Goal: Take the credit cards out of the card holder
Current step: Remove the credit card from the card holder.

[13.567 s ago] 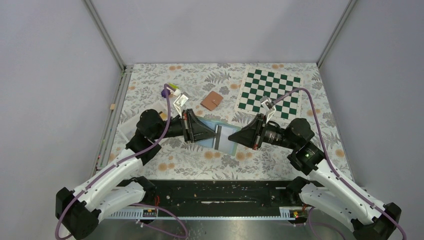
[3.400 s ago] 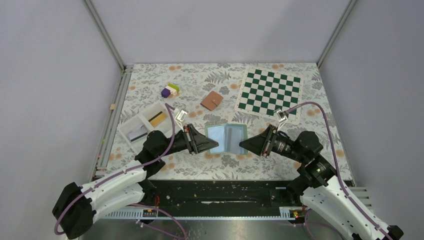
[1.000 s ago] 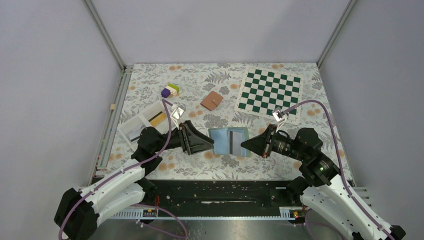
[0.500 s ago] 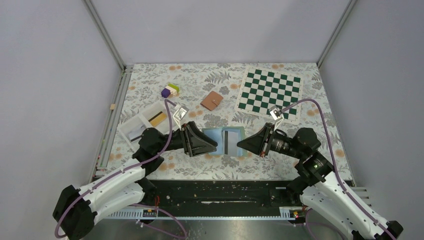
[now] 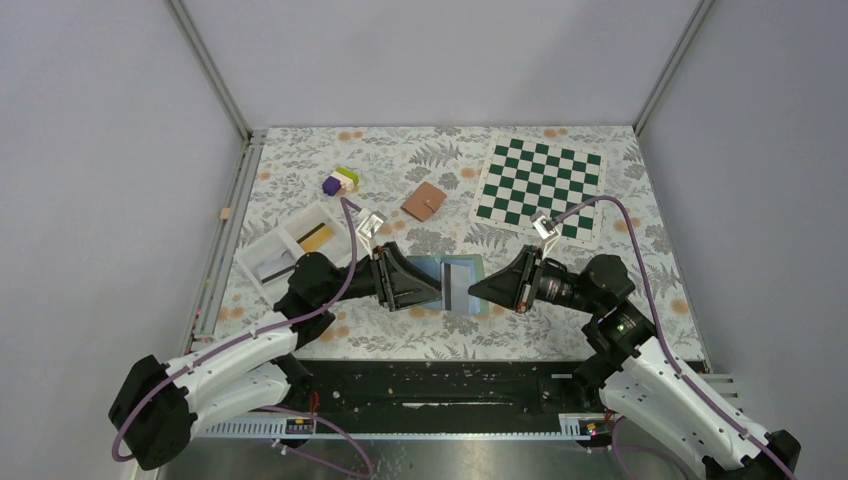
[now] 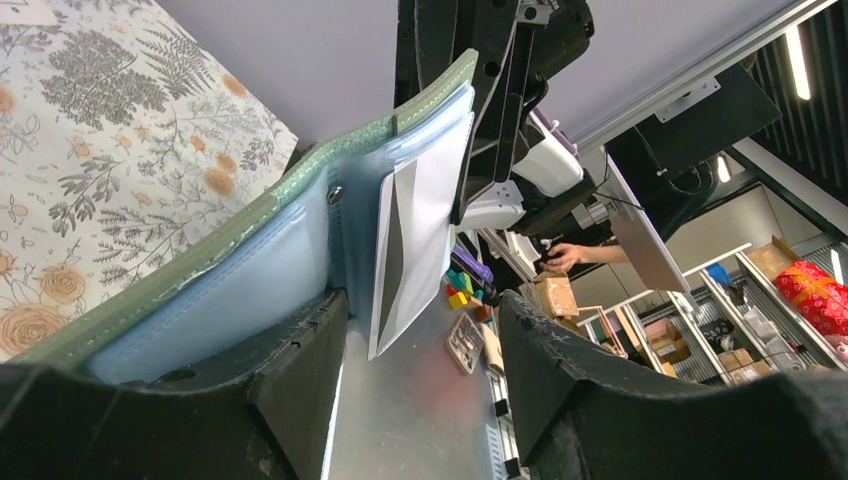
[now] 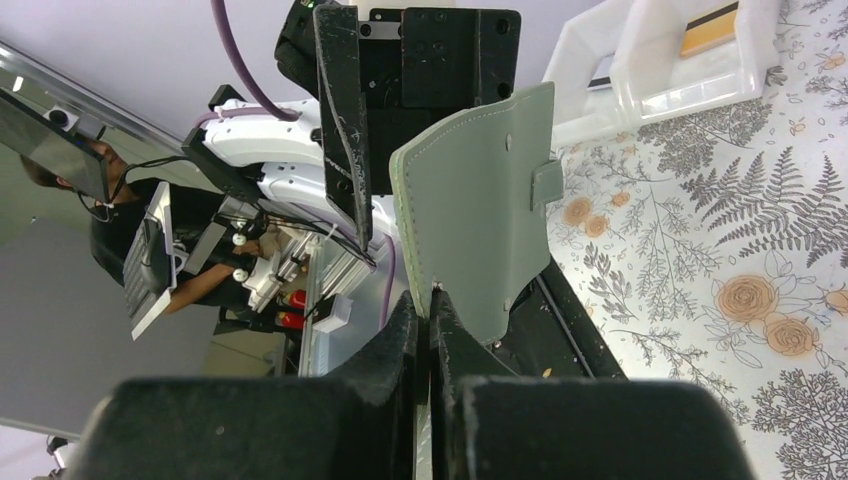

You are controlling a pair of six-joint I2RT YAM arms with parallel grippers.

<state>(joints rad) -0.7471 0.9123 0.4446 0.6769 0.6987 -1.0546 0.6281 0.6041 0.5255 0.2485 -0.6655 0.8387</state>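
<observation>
The card holder (image 5: 455, 285), green outside with blue clear pages, hangs open between my two grippers, lifted off the cloth. My right gripper (image 5: 472, 291) (image 7: 430, 300) is shut on the edge of its green cover (image 7: 480, 220). A credit card (image 6: 412, 245), white with a dark stripe, sticks partway out of a right-hand pocket, showing as a striped card (image 5: 459, 276) from above. My left gripper (image 5: 437, 292) (image 6: 420, 335) is open, and the card's lower corner hangs between its fingers without touching them. The left page (image 6: 240, 290) rests against one finger (image 6: 300, 370).
A white tray (image 5: 262, 258) at the left holds a yellow-orange card (image 5: 316, 238) and a striped card (image 5: 272, 270). A brown wallet (image 5: 424, 201), coloured blocks (image 5: 340, 181) and a chessboard (image 5: 540, 180) lie further back.
Both grippers have closed in on each other and the holder has shifted slightly left. My left gripper has slid right, so the striped card now lies between its open fingers.
</observation>
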